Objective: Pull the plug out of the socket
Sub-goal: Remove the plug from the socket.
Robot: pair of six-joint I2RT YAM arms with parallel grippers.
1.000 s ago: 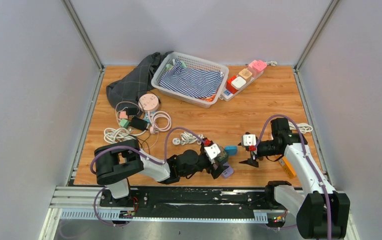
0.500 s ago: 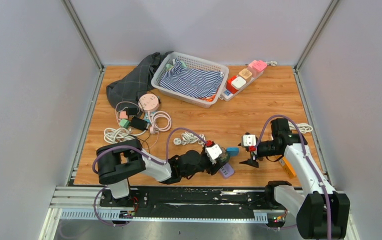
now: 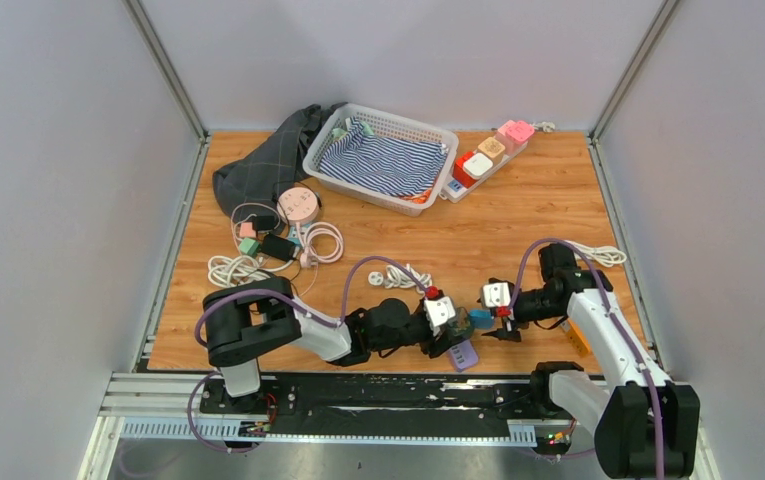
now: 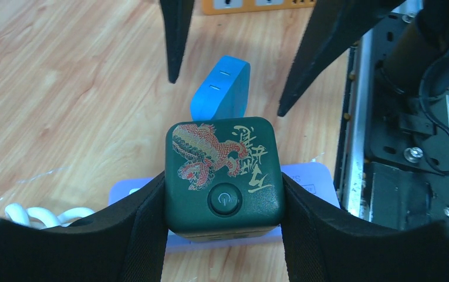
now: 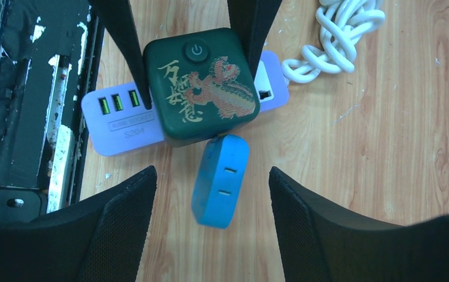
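Found left gripper clamped on the cube, pads flat against two opposite sides. Cube sat on the strip near the table's front edge. Noted plug apparently seated in the cube's side face, long axis pointing straight away from the left gripper toward the right one. Found right gripper spread apart, fingers flanking the plug on both sides, touching neither. Judged right arm nearer. Pull would run along that axis, away from the braced cube.
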